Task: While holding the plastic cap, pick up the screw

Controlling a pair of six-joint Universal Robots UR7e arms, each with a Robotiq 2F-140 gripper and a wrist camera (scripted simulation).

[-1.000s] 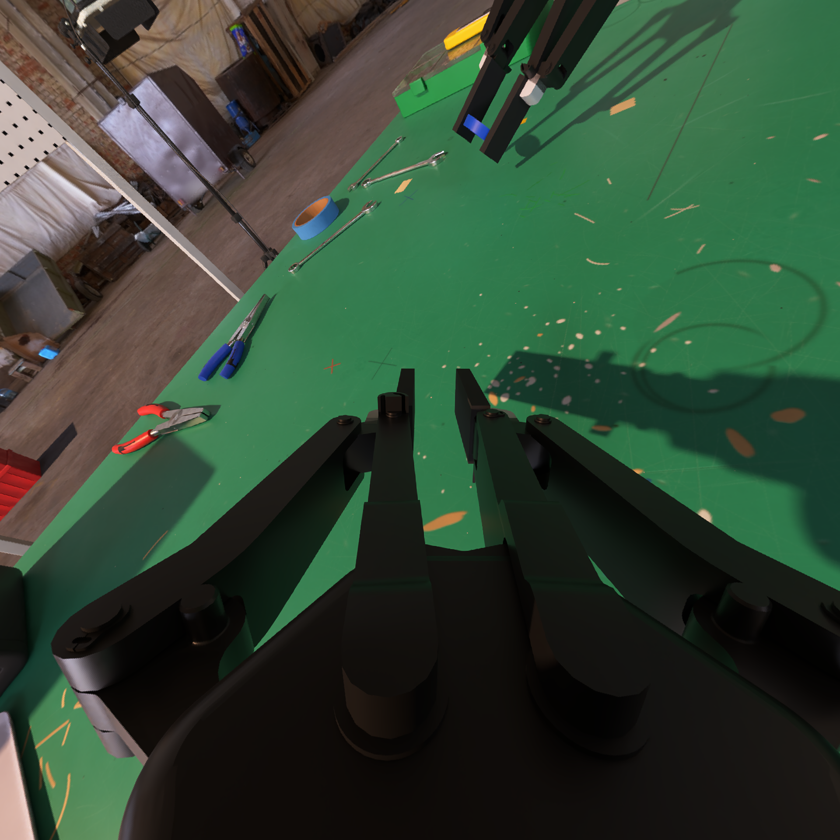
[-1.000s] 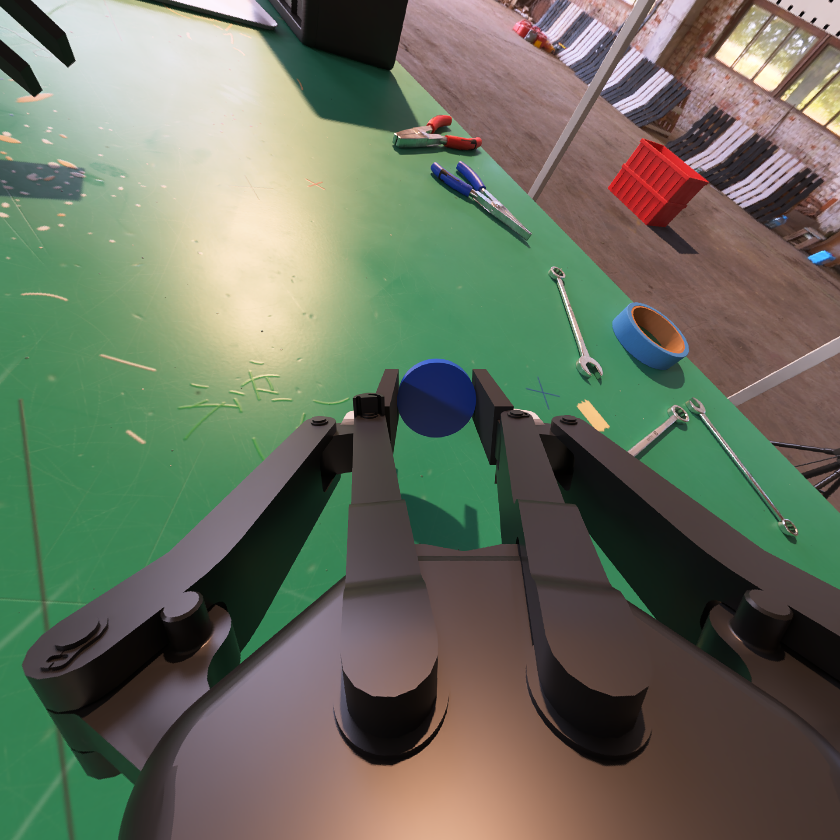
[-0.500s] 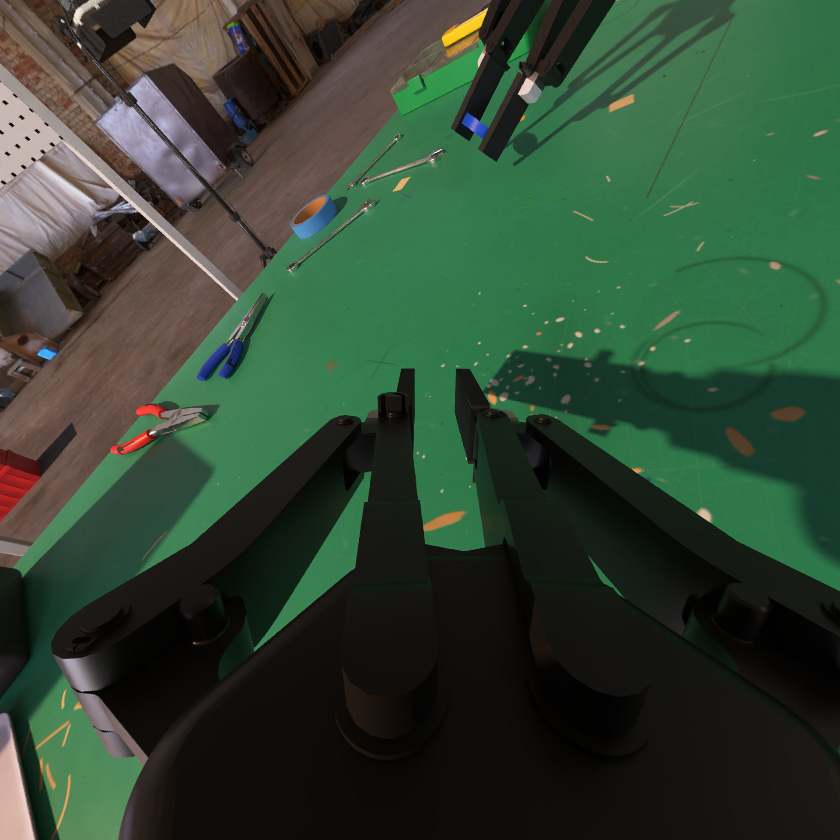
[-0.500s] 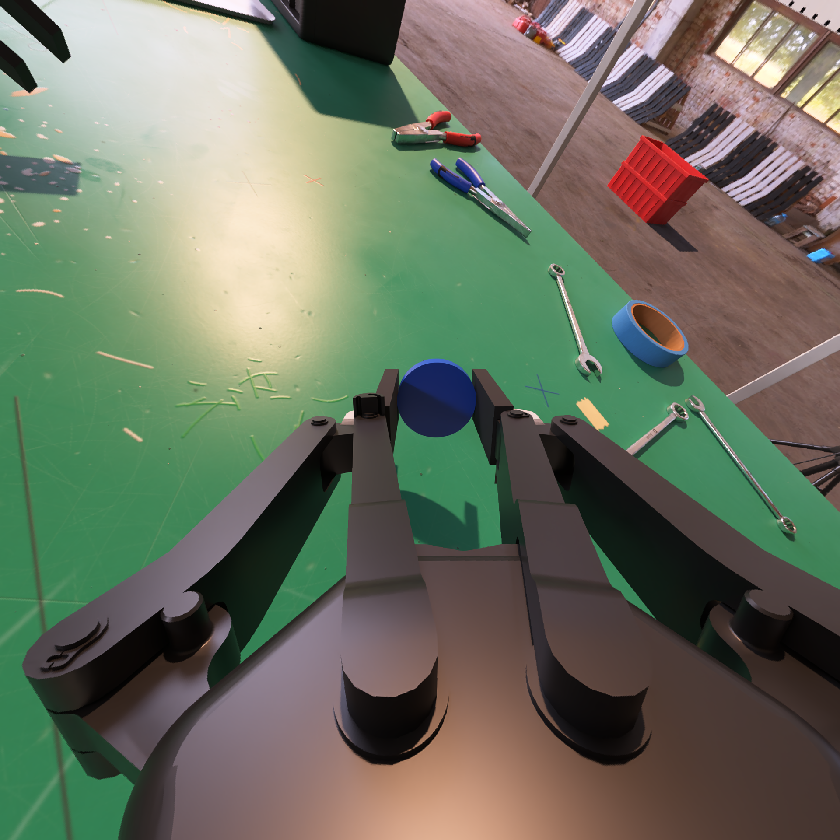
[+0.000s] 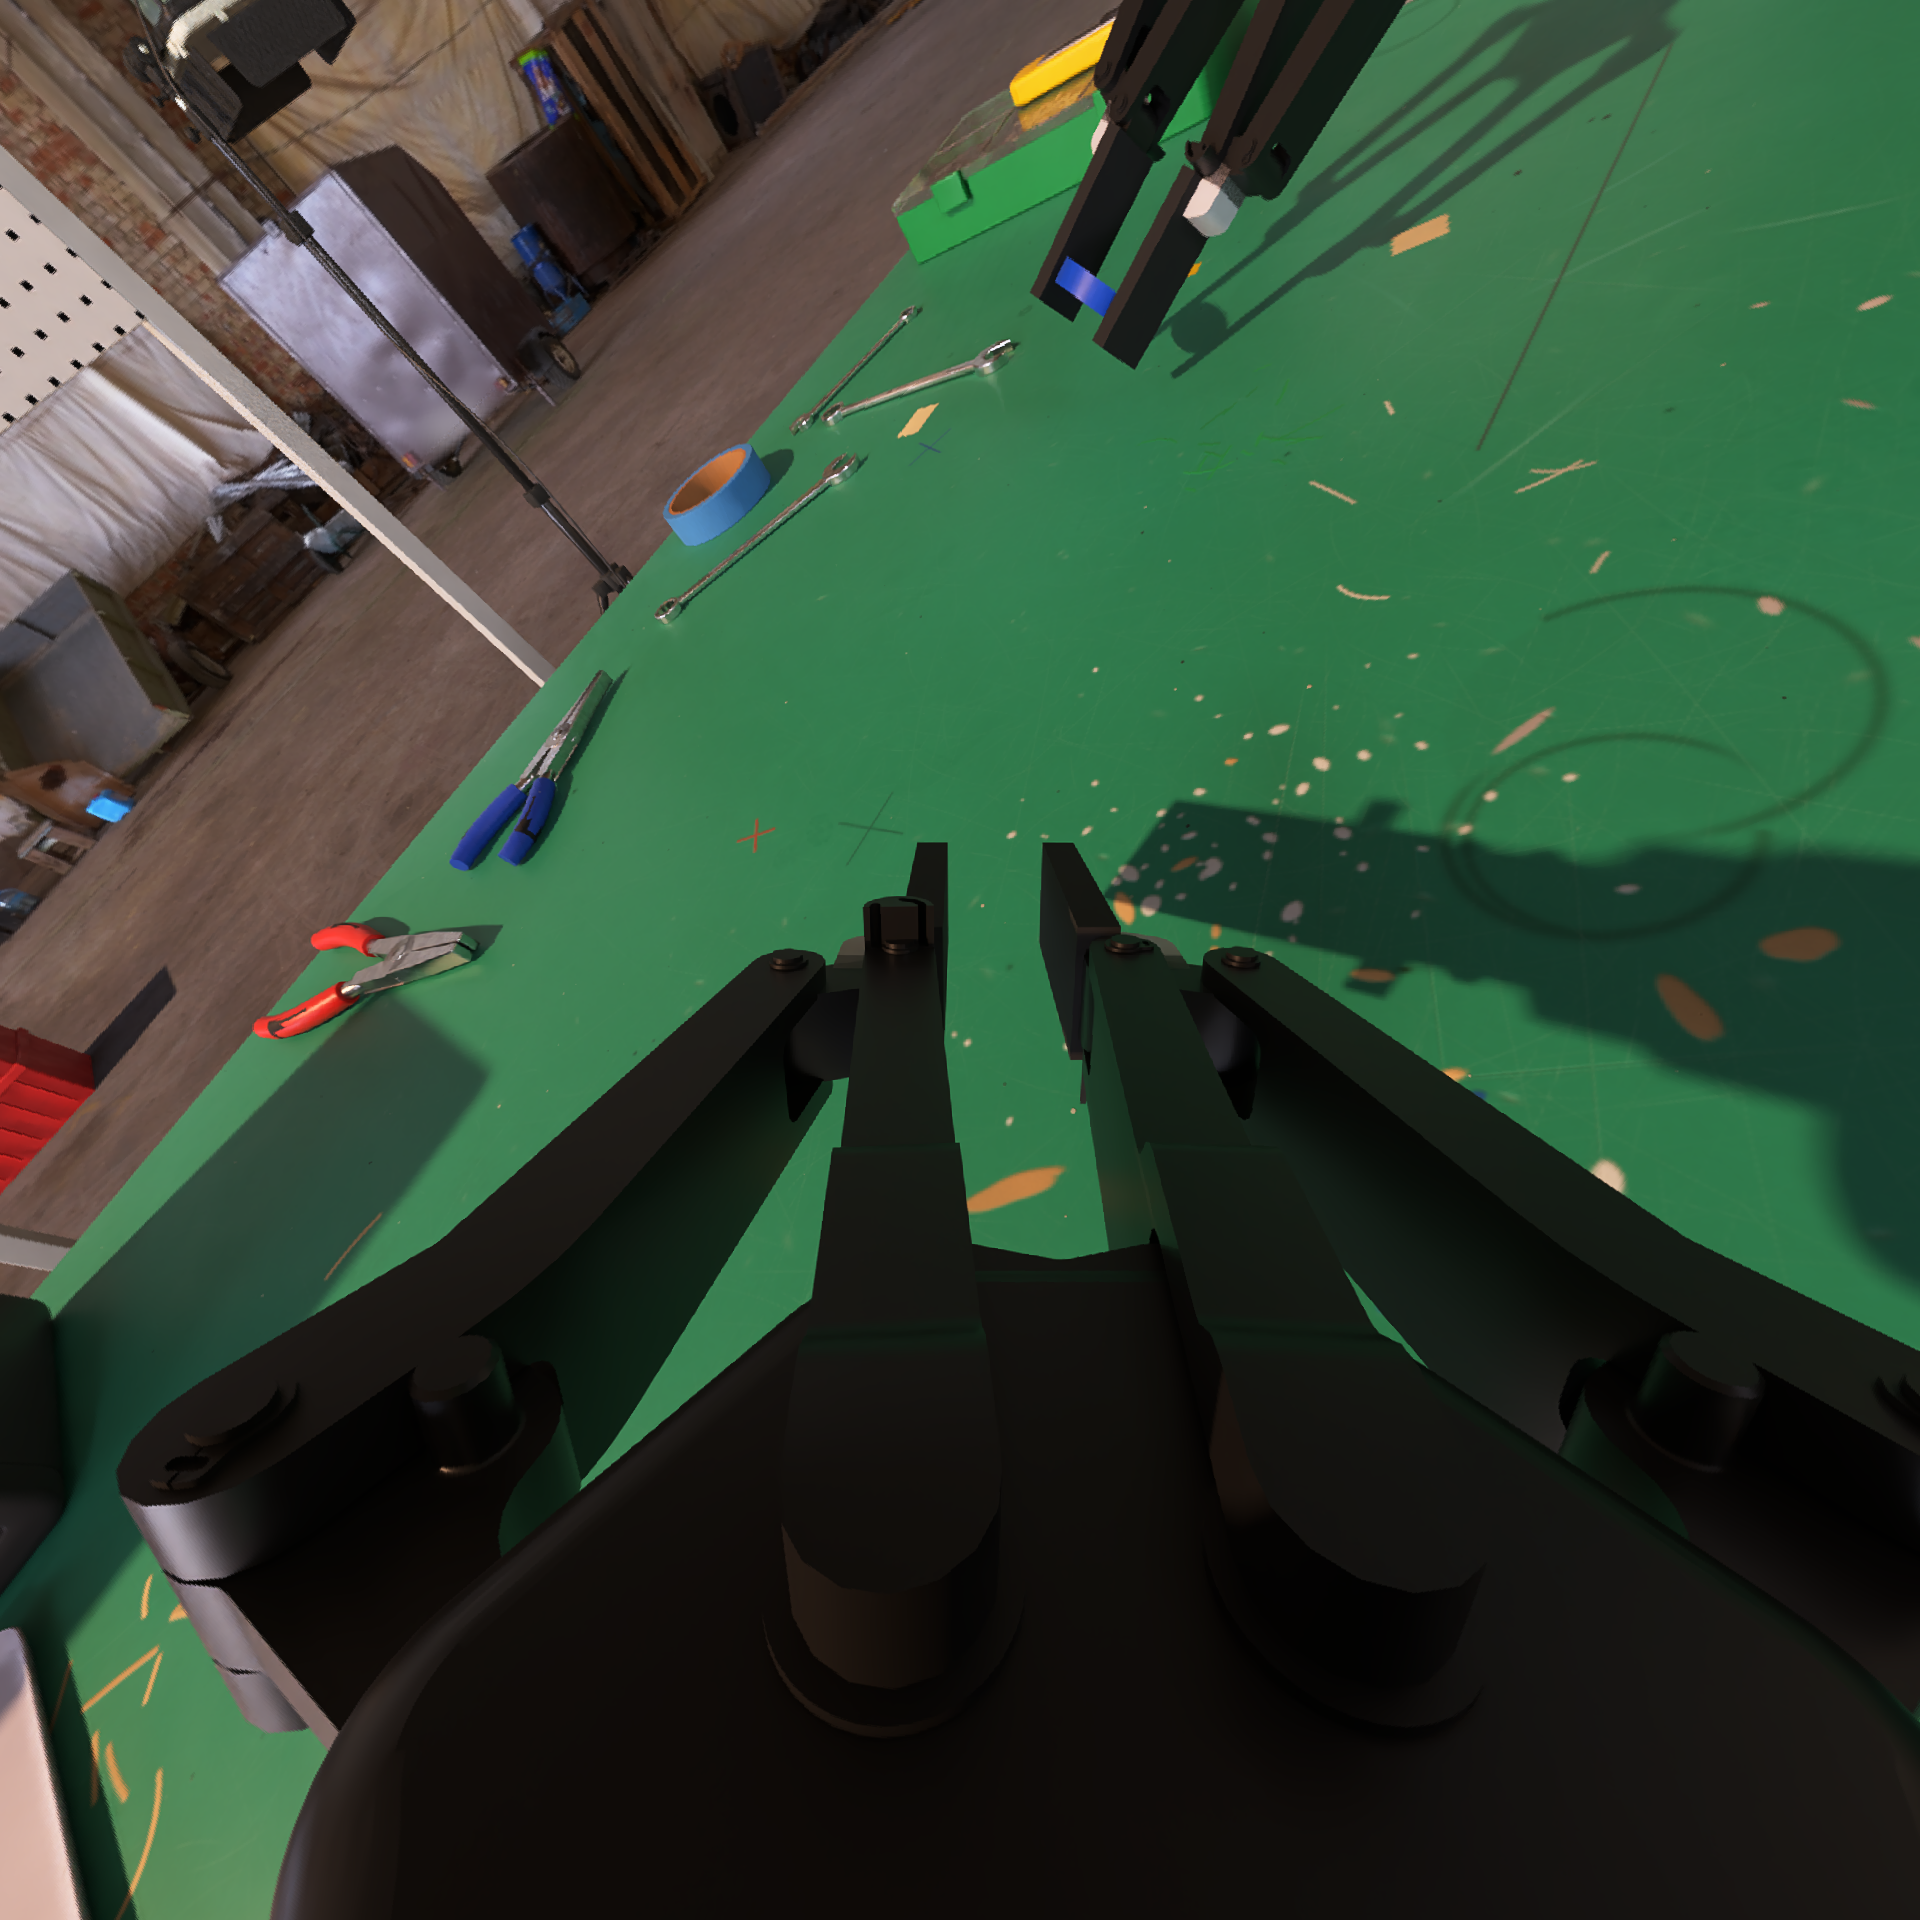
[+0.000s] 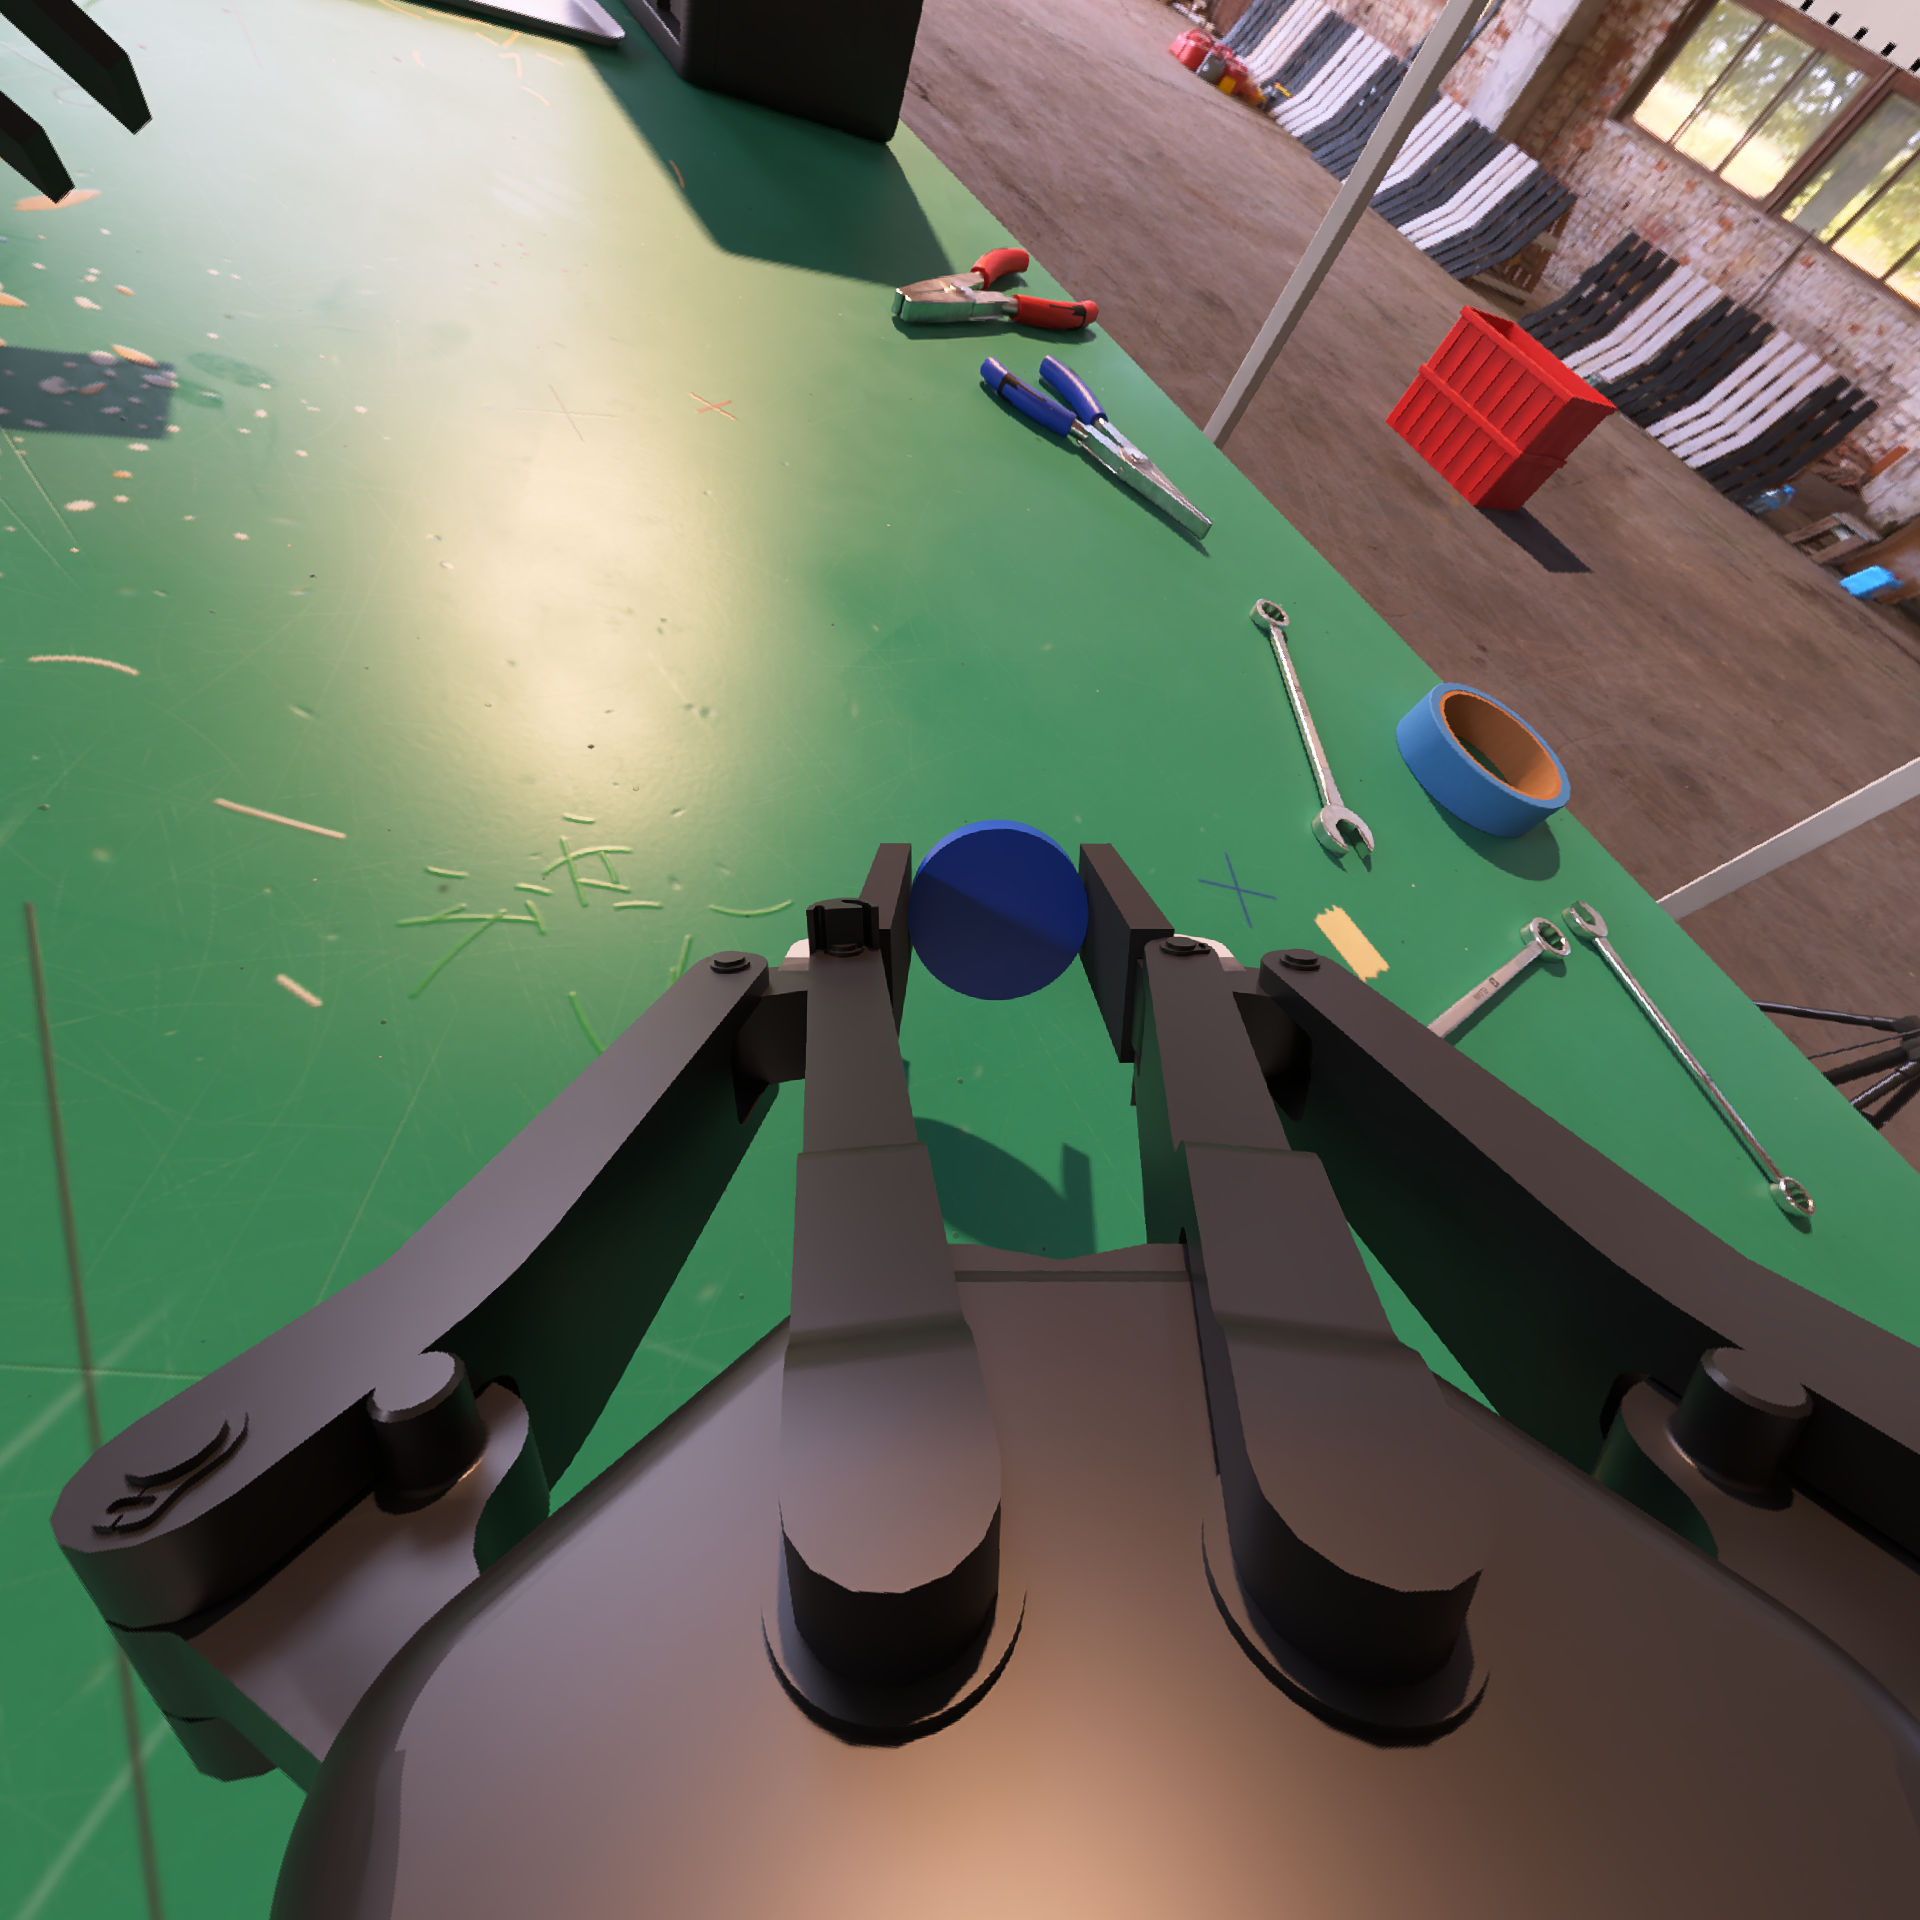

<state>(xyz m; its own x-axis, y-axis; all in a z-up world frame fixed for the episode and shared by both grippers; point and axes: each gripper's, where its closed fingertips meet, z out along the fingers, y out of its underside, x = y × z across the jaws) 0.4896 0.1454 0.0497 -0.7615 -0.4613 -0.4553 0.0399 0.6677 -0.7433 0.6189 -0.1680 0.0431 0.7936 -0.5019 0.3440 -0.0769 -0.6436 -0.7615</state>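
Observation:
My right gripper [image 6: 997, 883] is shut on a blue round plastic cap [image 6: 997, 909] and holds it above the green table [image 6: 520, 623]. The cap's shadow falls below it. In the left wrist view the right gripper [image 5: 1091, 312] hangs at the far top with the blue cap [image 5: 1083, 286] between its fingers. My left gripper [image 5: 992, 873] hovers over the table with its jaws a narrow gap apart and nothing between them. Its fingertips [image 6: 73, 114] show at the top left of the right wrist view. I see no screw in either view.
Along the table's edge lie red-handled pliers [image 5: 364, 971], blue-handled pliers [image 5: 530, 790], a blue tape roll [image 5: 717, 494] and wrenches [image 5: 758, 535]. A green block [image 5: 987, 197] sits beyond the right gripper. A black box [image 6: 790, 52] stands at the far end.
Almost nothing differs. Both views drift very slightly, the cap stays gripped and the left jaws keep the same gap.

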